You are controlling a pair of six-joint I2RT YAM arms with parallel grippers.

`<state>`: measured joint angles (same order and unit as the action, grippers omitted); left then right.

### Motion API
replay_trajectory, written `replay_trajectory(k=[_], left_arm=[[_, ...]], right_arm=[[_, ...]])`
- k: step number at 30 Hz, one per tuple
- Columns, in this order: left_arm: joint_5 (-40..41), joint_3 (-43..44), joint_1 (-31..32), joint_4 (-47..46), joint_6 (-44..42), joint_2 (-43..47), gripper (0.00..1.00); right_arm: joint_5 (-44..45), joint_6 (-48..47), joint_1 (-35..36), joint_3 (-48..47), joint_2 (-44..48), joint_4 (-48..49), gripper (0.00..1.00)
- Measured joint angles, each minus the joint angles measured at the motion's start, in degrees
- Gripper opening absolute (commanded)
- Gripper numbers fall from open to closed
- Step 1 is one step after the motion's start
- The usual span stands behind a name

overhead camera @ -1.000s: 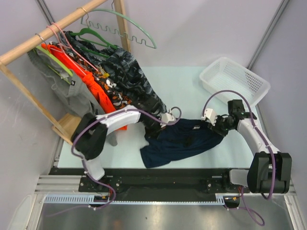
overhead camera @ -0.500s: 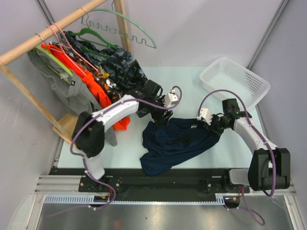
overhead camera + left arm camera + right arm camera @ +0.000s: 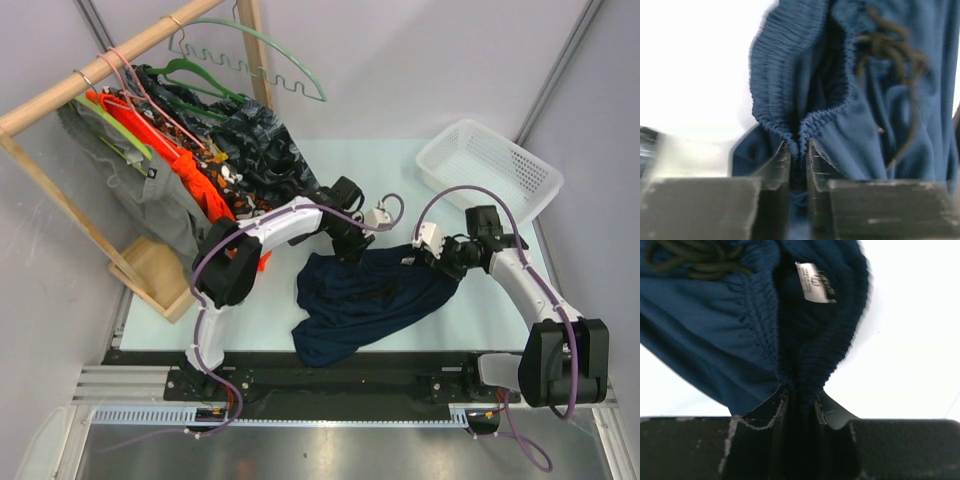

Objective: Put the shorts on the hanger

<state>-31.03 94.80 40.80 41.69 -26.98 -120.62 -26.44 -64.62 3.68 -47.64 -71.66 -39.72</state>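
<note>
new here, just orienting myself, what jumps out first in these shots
The navy shorts lie stretched mid-table, waistband pinched by the left tool and right tool. Behind, the pale mint hanger hangs bare on the wooden rack at far left.

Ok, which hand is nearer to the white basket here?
Right. The right hand grips the shorts just below and left of the basket in the top view; the left hand pinches their other end, farther left, by the hanging clothes.
</note>
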Motion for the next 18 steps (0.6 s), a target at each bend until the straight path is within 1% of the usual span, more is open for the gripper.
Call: replay_trajectory(k=[4,8,12,15,18], left_arm=[[-1.2,5.25,-0.9,2.97,-0.48,1.18,0.0],[-0.04,10.03,-2.32,4.98,-0.55,6.47,0.0],[4.83,12.72,-2.95,4.31,-0.68,15.13,0.0],[8.98,16.31,-2.58,2.62,-1.57,19.89,0.0],[12.76,19.78,-2.51,0.52,-2.49,23.12,0.0]], right_arm=[[0.15,2.69,-0.55,-0.07,1.14,1.99,0.2],[0.26,7.5,-2.82,-2.23,2.58,4.5,0.21],[-1.53,14.58,-6.49,-9.49,4.7,9.73,0.23],[-3.21,18.36,-7.19,-15.67,6.73,15.39,0.26],[-5.18,20.41,-7.21,-20.0,9.7,20.96,0.26]])
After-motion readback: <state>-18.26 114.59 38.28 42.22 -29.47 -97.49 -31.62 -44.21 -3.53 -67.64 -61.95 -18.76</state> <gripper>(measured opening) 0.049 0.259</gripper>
